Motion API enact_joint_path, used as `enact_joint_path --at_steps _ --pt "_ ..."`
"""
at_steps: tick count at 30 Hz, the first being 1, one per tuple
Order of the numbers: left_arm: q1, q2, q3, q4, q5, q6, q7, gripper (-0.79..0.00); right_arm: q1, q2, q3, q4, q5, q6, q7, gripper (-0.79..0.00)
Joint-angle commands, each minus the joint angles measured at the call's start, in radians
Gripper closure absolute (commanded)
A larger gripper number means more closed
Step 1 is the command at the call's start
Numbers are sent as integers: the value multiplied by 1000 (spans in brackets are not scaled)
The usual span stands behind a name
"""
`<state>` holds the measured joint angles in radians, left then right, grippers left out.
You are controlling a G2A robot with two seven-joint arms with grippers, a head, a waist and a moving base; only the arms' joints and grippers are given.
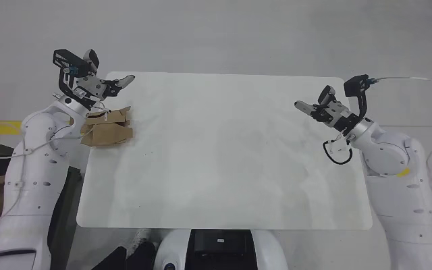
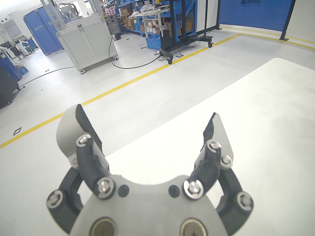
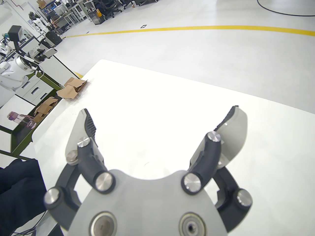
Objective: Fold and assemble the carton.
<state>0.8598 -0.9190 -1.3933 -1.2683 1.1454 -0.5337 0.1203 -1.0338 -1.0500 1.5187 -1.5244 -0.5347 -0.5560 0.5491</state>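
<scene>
- The carton [image 1: 106, 128] was partly tucked under the left arm in the top view, so its far edge was hard to make out. How many of its flaps were folded could not be told.
- It was brown cardboard, lying low at the far left corner of the table [image 1: 223, 175], with one side at or slightly over the table's left edge.
- Its long axis seemed to run from that left edge inward across the table, and loose flaps stood up on its far side.
- The left gripper [image 1: 127, 81] hung just beyond the carton, above the corner. Its jaws were spread wide and held nothing, and its wrist view showed bare table and floor between the fingers [image 2: 88, 128].
- The right gripper [image 1: 302, 106] was well apart from the carton, over the table's right side and pointing left. It too was spread wide and empty.
- In the right wrist view, a green bin [image 3: 23, 133] beside the table held more cardboard pieces [image 3: 44, 106].
</scene>
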Motion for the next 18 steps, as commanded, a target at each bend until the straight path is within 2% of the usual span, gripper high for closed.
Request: enact_joint_path --at_steps 1,11,15,18 --pt "0 0 0 0 0 0 0 -784 0 0 0 0 0 0 0 -784" --pt "2 0 -7 -2 -13 10 -1 -785 0 0 0 0 0 0 0 -785" --pt "20 4 -55 -24 -57 53 -49 -785 0 0 0 0 0 0 0 -785" --pt "32 9 -99 -22 -159 30 -131 -785 0 0 0 0 0 0 0 -785"
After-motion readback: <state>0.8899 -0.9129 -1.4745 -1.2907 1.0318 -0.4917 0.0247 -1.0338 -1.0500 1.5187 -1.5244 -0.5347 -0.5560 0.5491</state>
